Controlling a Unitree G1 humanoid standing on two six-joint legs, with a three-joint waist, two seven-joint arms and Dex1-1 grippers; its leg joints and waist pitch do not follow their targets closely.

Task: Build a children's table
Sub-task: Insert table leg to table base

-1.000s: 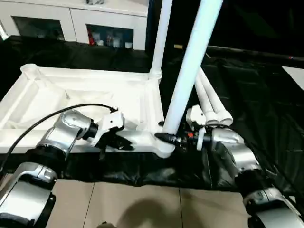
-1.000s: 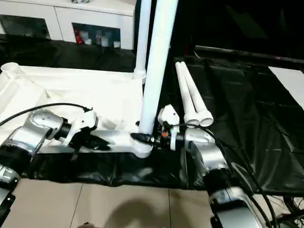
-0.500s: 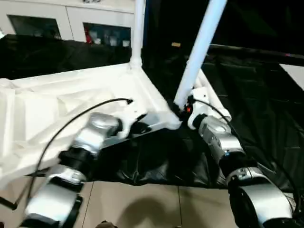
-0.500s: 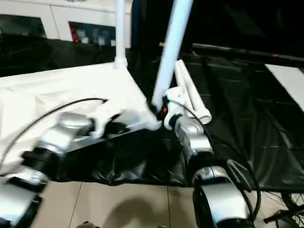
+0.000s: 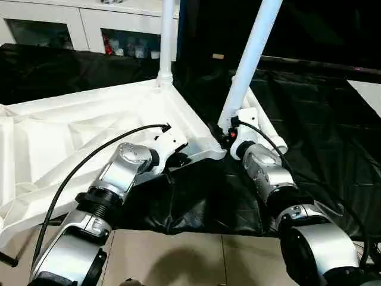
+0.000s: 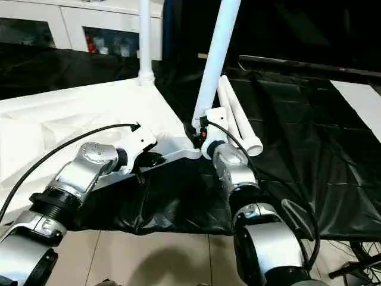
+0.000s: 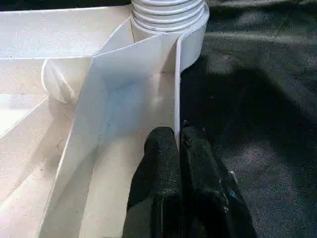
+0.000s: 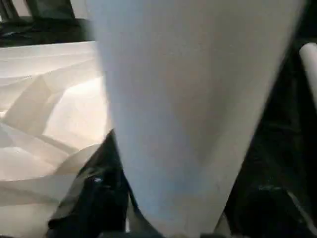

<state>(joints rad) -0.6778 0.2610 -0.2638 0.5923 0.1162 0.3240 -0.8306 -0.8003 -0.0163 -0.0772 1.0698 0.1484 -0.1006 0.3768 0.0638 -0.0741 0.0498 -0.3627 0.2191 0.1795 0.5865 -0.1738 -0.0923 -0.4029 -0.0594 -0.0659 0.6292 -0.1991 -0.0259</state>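
The children's table top lies upside down and tilted on the black cover, ribbed underside up. One leg stands upright in its far corner socket. A second leg rises slanting beside the near right corner, out of the socket. My right gripper is shut on this leg near its lower end, and one finger lies against the tube. My left gripper is shut on the thin rim wall of the top, a short way left of that corner.
Two loose legs lie side by side on the black-covered work table, just behind my right gripper. The table's front edge drops to a tiled floor. White cabinets stand at the back left. A black cable arcs over my left forearm.
The table top has swung round, its near right corner going away from me and its left side coming towards me. My left gripper is on it, my right one on the slanting leg. The whole view has hardly shifted.
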